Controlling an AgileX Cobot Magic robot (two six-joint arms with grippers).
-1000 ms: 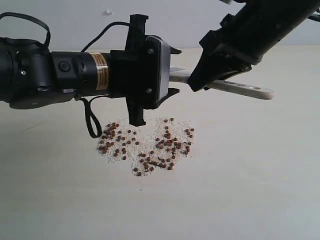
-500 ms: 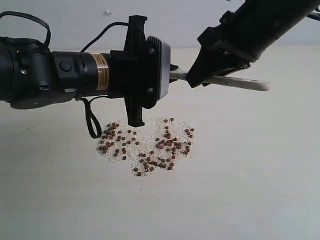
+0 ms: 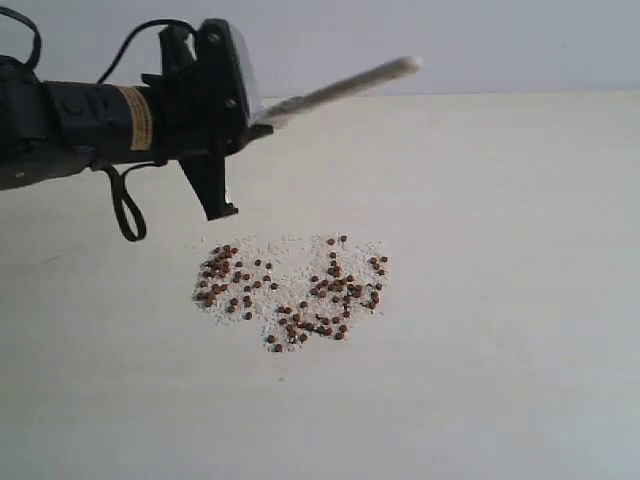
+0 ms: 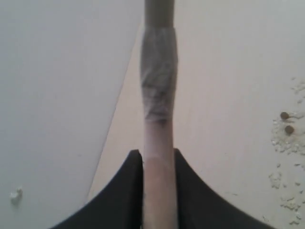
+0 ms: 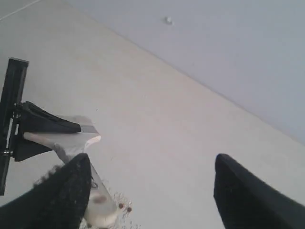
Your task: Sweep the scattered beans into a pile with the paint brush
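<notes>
The beans [image 3: 290,290] lie scattered among whitish grains on the pale table; a few beans [image 4: 286,123] also show at the edge of the left wrist view. My left gripper [image 3: 258,115] hangs above and to the left of them, shut on the paint brush [image 3: 340,88] near its ferrule end. The blurred handle sticks out up and to the right. In the left wrist view the brush [image 4: 159,95] runs edge-on between the jaws of the left gripper [image 4: 158,152]. My right gripper [image 5: 152,160] is open and empty, with the handle end [image 5: 102,210] beside one finger.
The table [image 3: 500,300] ends at a grey wall [image 3: 500,40] behind. A black cable loop [image 3: 125,215] hangs under the left arm. The right arm does not show in the exterior view.
The right gripper opened, let go of the handle and drew back out of the exterior view. The left arm moved left with the brush, its handle now tilted upward.
</notes>
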